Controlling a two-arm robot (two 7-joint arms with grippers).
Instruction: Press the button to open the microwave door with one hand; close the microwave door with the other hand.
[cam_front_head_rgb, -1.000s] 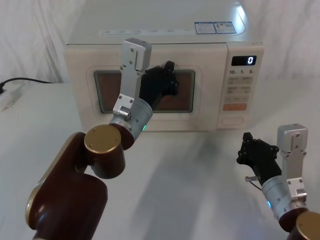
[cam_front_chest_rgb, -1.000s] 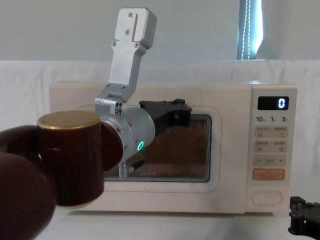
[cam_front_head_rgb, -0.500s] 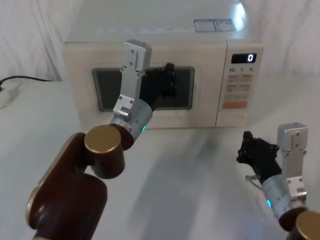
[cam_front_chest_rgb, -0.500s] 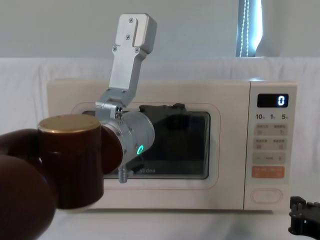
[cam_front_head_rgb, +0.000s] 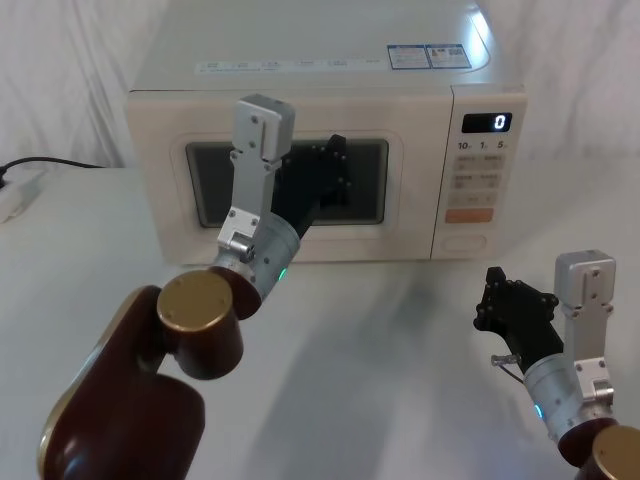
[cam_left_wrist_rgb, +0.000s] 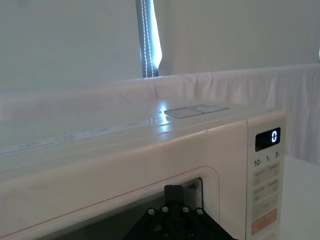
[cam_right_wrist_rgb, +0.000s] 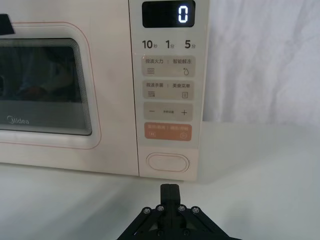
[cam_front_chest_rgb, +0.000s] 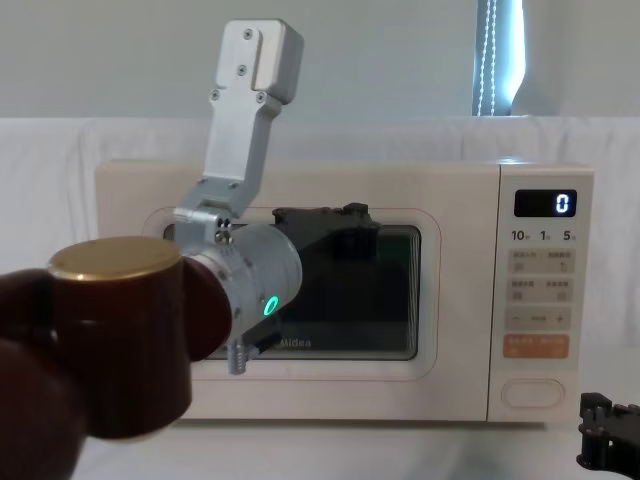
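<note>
I judge the stiff, hinged cream microwave door (cam_front_head_rgb: 290, 185) shut; my black left gripper (cam_front_head_rgb: 338, 172), grip unreadable, fronts its dark glass.

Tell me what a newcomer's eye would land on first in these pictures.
The cream microwave at the back of the white table, its microwave door shut and its display showing 0. Next, the left end effector, raised in front of the door's dark window. The right end effector sits low over the table, lined up with the pill-shaped button at the foot of the control panel.
</note>
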